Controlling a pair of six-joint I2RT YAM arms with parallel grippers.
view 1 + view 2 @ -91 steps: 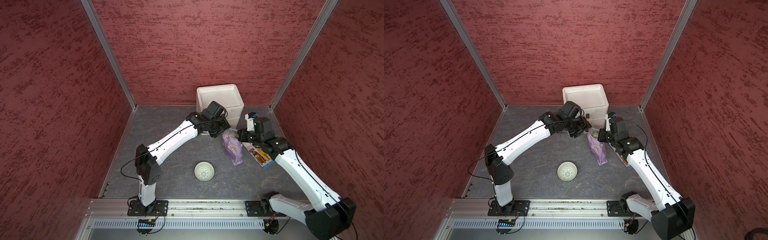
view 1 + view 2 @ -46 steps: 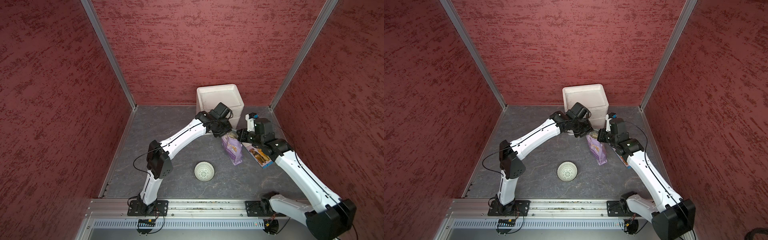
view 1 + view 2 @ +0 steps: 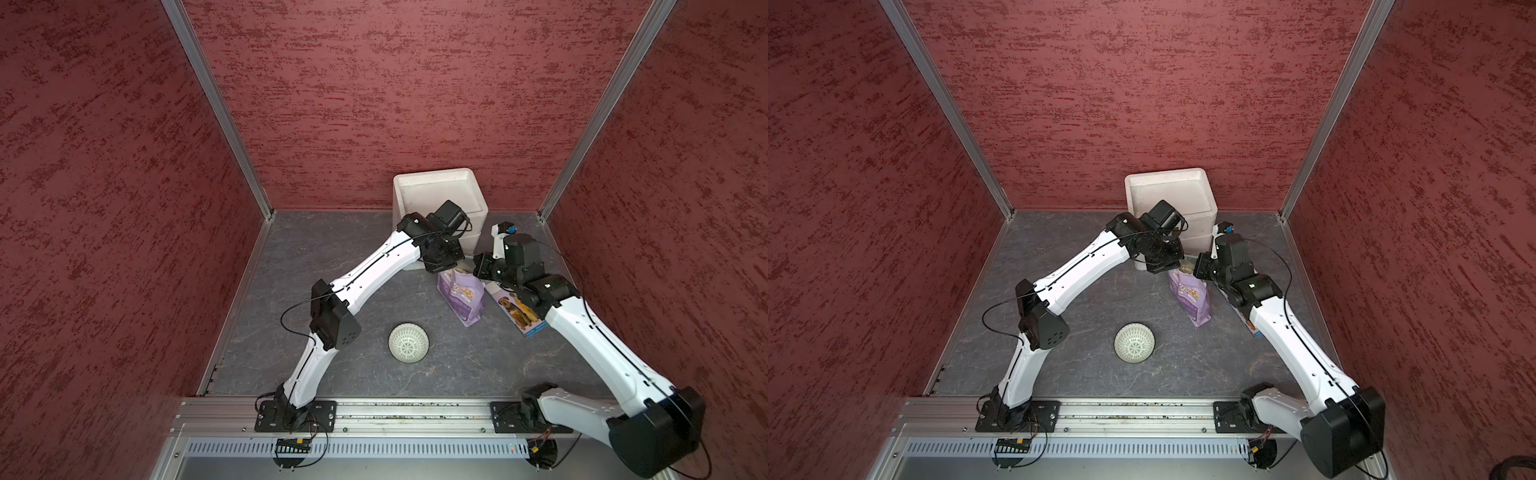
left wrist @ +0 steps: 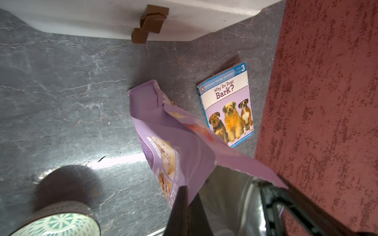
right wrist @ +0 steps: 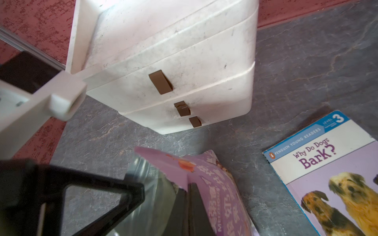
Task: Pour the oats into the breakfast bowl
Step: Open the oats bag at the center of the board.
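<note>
While both tools pinch opposite lips of its open mouth, the lavender pouch [image 3: 463, 297] stands upright on the grey bench [image 3: 332, 257], just in front of a white foam box [image 3: 436, 189] and beside a dog-cover book [image 3: 519, 313]. The left tool [image 4: 185, 191] is clamped on one torn lip and the right tool [image 5: 187, 189] on the other. The breakfast bowl [image 3: 408, 343] sits empty and well apart, nearer the front rail.

Likely risks: the thin lips could tear or slip free during a lift, dropping the pouch. Tipping with the mouth pulled wide could scatter flakes onto the bench short of the small bowl. An arm could also nudge the bowl.

The oats [image 3: 1185, 269] show only as a faint pale patch at the mouth, and their level is hidden. The wrist views show only silver lining inside, and each tool's fingers are partly cut off.
</note>
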